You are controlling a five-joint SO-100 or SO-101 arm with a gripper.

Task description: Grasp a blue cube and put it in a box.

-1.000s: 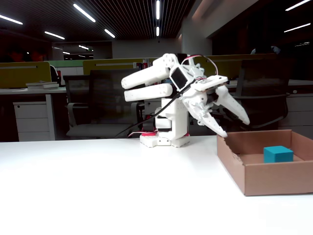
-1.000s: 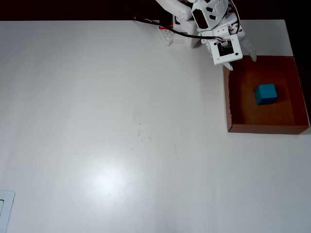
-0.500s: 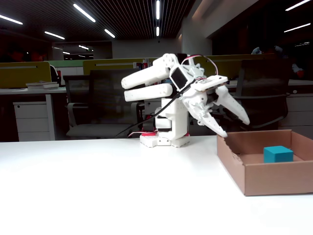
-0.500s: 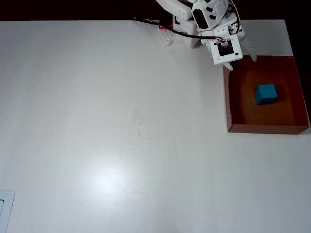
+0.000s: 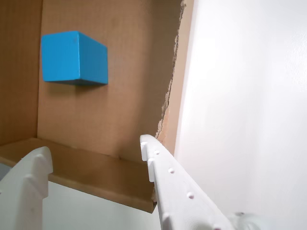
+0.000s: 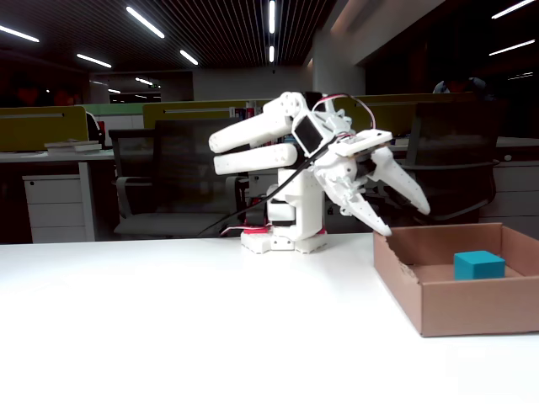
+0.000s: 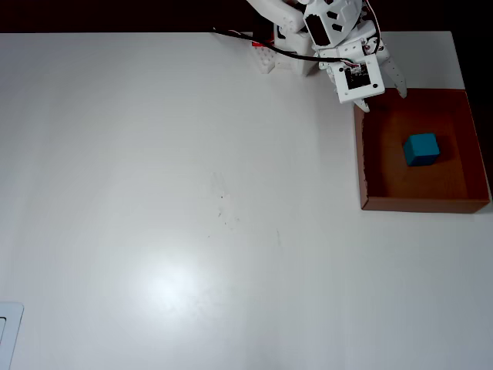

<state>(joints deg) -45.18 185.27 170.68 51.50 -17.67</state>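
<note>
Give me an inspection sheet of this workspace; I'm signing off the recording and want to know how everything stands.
Surface: white table, a few faint specks near its middle in the overhead view.
Job's things: blue cube lies on the floor of the cardboard box, clear of its walls; one wall's edge is torn in the wrist view.
Clutter: a pale flat object at the table's lower left corner in the overhead view, cut off by the frame.
Gripper: gripper open, empty, above the box's corner nearest the arm.
Cables: black cable runs from the gripper past the arm's base to the table's back edge.
Surroundings: dim office with desks, chairs, ceiling lights.
</note>
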